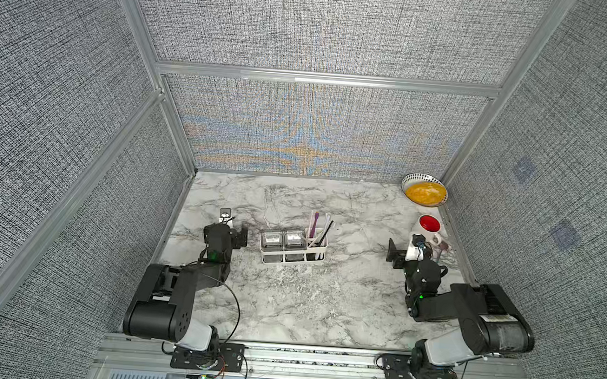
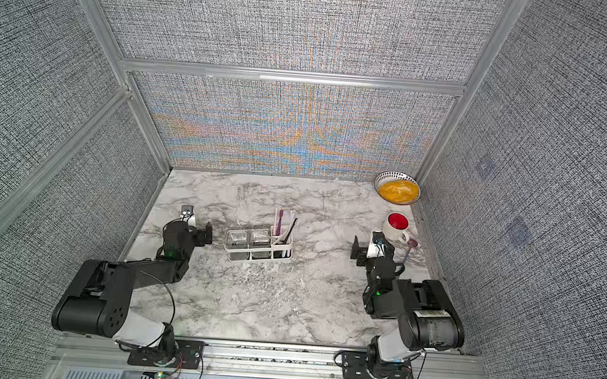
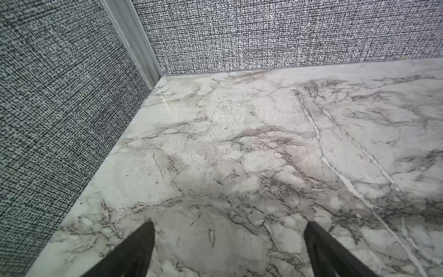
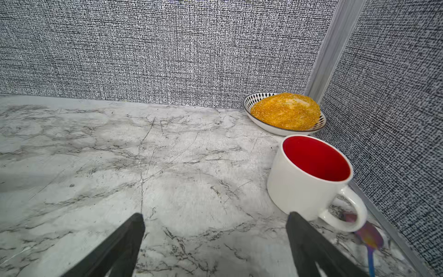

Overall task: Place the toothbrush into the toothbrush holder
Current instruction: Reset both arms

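Both grippers are held open and empty. The left gripper [image 3: 227, 230] is seen with its jaws spread over the bare marble tabletop [image 3: 239, 144]. The right gripper [image 4: 215, 220] is spread likewise, just beside a white mug with a red inside [image 4: 306, 187]. Between the arms, the toothbrush holder [image 1: 293, 257] is set upright on the marble, apart from both grippers. A purple toothbrush [image 1: 313, 224] is stood in the end compartment nearest the right arm, together with white and black handles. The other two compartments are occupied by clear square cups [image 1: 272, 240].
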You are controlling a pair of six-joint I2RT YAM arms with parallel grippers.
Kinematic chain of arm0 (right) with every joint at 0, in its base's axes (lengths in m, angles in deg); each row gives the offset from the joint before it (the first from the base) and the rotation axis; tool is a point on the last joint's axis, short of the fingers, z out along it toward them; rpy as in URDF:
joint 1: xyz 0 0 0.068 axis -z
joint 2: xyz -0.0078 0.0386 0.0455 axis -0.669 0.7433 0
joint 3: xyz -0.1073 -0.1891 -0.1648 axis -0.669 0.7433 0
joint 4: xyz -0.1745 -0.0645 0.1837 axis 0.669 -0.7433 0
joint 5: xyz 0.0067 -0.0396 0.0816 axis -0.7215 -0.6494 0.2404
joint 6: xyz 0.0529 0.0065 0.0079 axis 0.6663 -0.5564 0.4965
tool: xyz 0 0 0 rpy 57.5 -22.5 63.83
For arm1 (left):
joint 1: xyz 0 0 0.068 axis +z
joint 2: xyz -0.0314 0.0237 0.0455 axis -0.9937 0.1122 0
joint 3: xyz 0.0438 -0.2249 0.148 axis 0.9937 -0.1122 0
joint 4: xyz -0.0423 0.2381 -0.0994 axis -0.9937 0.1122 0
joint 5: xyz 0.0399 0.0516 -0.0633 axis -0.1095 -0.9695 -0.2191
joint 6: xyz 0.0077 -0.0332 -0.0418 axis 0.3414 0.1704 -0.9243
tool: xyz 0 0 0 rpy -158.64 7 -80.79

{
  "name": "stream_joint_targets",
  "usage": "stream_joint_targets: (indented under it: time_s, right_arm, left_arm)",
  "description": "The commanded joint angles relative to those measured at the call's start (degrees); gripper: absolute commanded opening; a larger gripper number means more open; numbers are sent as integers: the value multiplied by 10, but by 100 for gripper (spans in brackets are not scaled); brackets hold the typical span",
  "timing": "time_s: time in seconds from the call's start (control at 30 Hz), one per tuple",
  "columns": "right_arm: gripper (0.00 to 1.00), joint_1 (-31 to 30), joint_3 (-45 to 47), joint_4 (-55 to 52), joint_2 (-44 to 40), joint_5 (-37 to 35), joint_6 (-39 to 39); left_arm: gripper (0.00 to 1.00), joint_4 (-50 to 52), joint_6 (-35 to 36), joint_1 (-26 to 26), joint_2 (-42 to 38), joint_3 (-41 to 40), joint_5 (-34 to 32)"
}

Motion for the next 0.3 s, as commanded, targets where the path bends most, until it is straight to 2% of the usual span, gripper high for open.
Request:
stream_joint_targets:
  time_s: [0.0,0.07,0.27]
  right_arm:
    - [95,-1,-1,8,0,-7,1]
    - [95,0,-1,8,-1,-8,1]
    - [95,0,-1,9,0,-8,1]
  left_arm:
    - [99,20,18,1,8,14,39]
    - [99,31,15,9,10,20,60]
    - [99,19,15,9,0,10,60]
